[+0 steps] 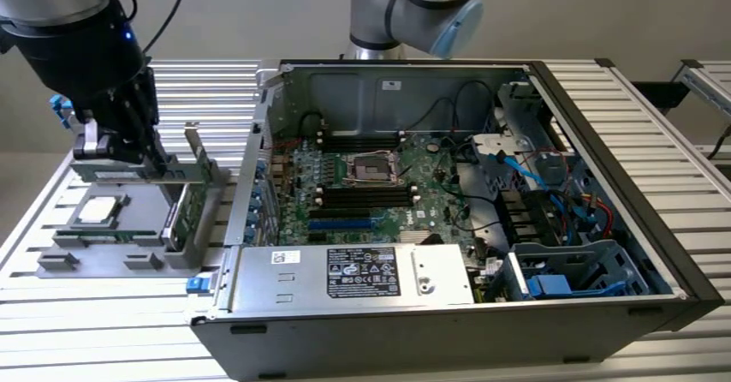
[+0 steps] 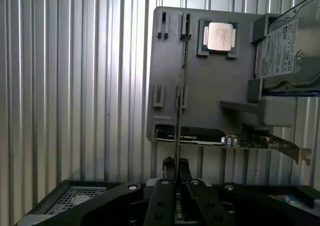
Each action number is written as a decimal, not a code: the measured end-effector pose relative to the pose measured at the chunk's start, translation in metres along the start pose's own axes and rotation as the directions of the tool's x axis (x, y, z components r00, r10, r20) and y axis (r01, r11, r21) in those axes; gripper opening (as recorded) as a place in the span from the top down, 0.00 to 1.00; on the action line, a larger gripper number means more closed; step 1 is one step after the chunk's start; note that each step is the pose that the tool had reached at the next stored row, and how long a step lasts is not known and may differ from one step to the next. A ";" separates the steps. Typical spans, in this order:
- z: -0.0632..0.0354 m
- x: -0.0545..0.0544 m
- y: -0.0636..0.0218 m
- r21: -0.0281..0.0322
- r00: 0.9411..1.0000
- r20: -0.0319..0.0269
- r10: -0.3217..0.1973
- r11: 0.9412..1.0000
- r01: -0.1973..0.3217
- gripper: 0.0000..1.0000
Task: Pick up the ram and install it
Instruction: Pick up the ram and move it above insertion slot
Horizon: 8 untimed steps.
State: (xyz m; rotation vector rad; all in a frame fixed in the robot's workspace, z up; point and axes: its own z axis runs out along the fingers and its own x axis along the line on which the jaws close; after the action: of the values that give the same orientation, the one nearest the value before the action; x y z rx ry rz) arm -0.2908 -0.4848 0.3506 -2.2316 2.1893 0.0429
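The gripper [image 2: 176, 162] has its fingers pressed together on the ram [image 2: 178, 116], which is seen edge-on as a thin strip. The ram hangs over the grey tray [image 2: 210, 86], between one tray edge and the processor chip [image 2: 220, 36]. Its long axis runs out from the fingers, crosses above the expansion card [image 2: 200, 135] and points to the opposite tray edge. The tray lies on the ribbed worktop [image 2: 75, 86].
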 end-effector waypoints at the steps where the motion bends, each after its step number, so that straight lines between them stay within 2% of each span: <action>1: -0.0029 0.000 -0.0037 0.000 1.000 0.003 0.000 1.000 0.000 0.87; 8: -0.0220 0.000 -0.0340 0.001 1.000 0.028 -0.002 1.000 0.002 0.87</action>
State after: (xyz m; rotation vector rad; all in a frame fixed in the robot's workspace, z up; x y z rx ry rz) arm -0.2566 -0.4848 0.3723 -2.2194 2.1726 0.0727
